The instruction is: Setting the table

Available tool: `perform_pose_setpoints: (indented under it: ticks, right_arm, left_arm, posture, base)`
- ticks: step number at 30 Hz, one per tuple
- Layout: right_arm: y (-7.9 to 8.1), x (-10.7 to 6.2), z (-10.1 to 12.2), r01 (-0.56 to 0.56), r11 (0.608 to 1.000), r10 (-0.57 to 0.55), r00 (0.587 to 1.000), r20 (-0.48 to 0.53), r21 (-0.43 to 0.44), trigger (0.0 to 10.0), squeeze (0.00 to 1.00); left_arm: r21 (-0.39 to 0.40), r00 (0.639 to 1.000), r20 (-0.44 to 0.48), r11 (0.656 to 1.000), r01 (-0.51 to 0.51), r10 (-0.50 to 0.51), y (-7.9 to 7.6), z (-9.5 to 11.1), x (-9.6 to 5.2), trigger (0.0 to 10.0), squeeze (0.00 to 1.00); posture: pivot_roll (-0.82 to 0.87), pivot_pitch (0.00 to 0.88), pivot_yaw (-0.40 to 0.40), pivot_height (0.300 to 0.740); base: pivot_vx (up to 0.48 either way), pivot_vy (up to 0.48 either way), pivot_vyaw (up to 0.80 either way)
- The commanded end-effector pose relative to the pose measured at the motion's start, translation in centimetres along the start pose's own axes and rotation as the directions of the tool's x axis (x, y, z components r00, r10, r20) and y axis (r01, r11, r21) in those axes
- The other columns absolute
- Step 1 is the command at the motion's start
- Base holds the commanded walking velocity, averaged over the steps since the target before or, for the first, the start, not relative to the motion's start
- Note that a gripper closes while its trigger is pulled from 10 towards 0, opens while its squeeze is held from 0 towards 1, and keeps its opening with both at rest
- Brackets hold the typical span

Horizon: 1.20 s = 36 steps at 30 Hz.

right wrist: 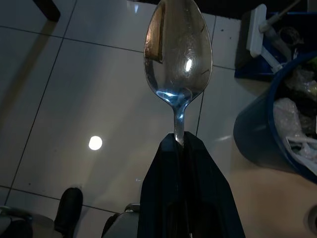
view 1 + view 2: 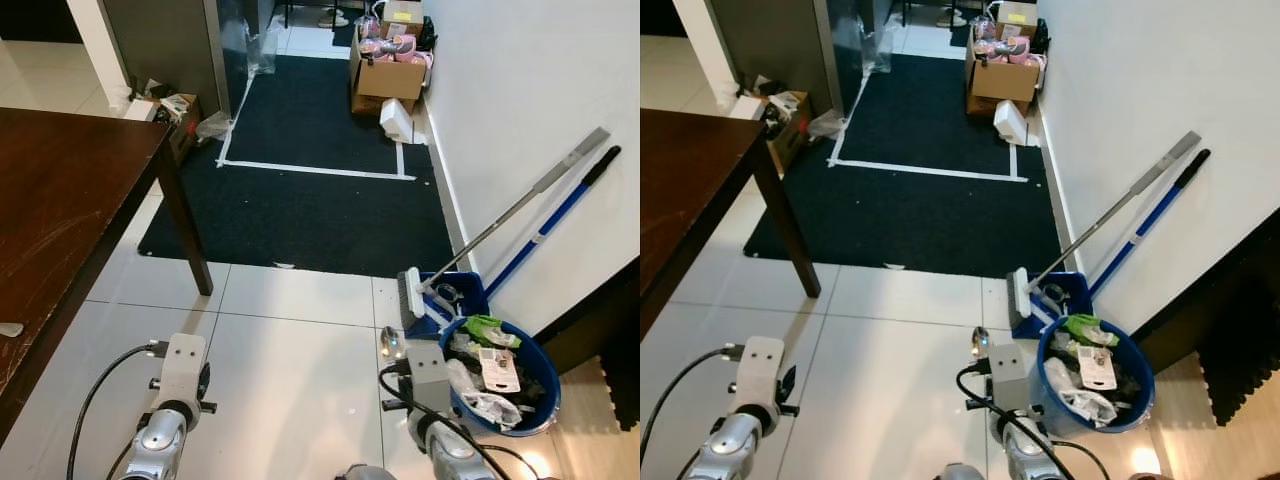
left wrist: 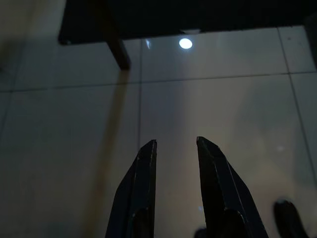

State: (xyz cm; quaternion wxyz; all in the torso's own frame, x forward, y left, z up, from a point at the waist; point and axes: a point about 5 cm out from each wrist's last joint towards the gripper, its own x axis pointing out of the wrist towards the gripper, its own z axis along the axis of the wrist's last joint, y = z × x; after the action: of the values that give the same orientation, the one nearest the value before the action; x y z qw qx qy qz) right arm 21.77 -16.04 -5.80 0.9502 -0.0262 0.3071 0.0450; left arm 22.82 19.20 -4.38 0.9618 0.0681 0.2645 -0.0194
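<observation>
The spoon (image 1: pixel 178 54) is pinched by its thin neck in the right gripper (image 1: pixel 181 141), bowl sticking out in front. Left gripper (image 3: pixel 176 146) is held apart w/ nothing in it. The grip is tiny, so the spoon could be dropped; the table (image 2: pixel 60 200) is far off to the left, the bin (image 2: pixel 530 400) just to the right.

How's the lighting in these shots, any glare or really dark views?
Left eye view: bright and sharp, with a ceiling-light glint on the tiles by the blue bucket. Left wrist view: dim and murky, one round lamp reflection on the floor beyond the open left gripper. Right wrist view: also dark, with glare on the spoon bowl held in the right gripper, whose jaws are closed.
</observation>
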Motion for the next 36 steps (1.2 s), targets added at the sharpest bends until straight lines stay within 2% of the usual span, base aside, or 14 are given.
perform_pose_setpoints:
  ticks: [1, 9, 11, 13, 22, 36]
  right_arm:
    - [0.0, -0.1, -0.4, 0.003, 1.000, -0.003, 1.000, -0.023, 0.011, 10.0, 0.00]
    - [0.0, -0.3, -0.8, 0.013, 1.000, -0.012, 0.999, -0.035, 0.025, 10.0, 0.00]
    - [-0.2, -0.4, -1.0, 0.009, 1.000, -0.008, 0.999, -0.036, 0.021, 10.0, 0.00]
    - [-0.5, -0.5, -1.2, 0.026, 0.999, -0.024, 0.999, -0.041, 0.032, 10.0, 0.00]
    - [-0.9, -0.8, -1.8, 0.019, 1.000, -0.018, 0.998, -0.065, 0.013, 10.0, 0.00]
    - [-1.5, -1.0, -2.2, 0.024, 1.000, -0.024, 0.996, -0.088, -0.005, 10.0, 0.00]
  left_arm:
    - [-0.004, 0.999, -0.038, 1.000, 0.029, -0.029, -0.5, -0.5, 0.0, 10.0, 0.00]
    - [0.012, 0.997, -0.016, 0.997, 0.079, -0.079, -1.5, -0.4, -0.1, 10.0, 0.00]
    - [0.058, 0.993, -0.001, 0.992, 0.116, -0.116, -2.0, -0.3, -0.2, 10.0, 0.00]
    - [0.059, 0.994, -0.005, 0.992, 0.110, -0.110, -2.1, -0.4, -0.2, 10.0, 0.00]
    - [0.013, 0.995, -0.023, 0.995, 0.097, -0.097, -1.9, -0.9, -0.4, 10.0, 0.00]
    - [0.007, 0.995, -0.036, 0.996, 0.091, -0.091, -2.1, -1.4, -0.6, 10.0, 0.00]
  posture:
    - [0.07, 0.000, 0.018, 0.740]
    - [0.07, 0.004, -0.001, 0.740]
    - [0.07, 0.009, -0.014, 0.740]
    - [0.07, 0.009, -0.017, 0.740]
    - [0.07, 0.011, -0.020, 0.740]
    - [0.07, 0.016, -0.024, 0.740]
  base:
    - [0.000, 0.000, 0.00]
    - [0.000, 0.000, 0.00]
    - [0.000, 0.000, 0.00]
    - [0.000, 0.000, 0.00]
    - [0.000, 0.000, 0.00]
    - [0.000, 0.000, 0.00]
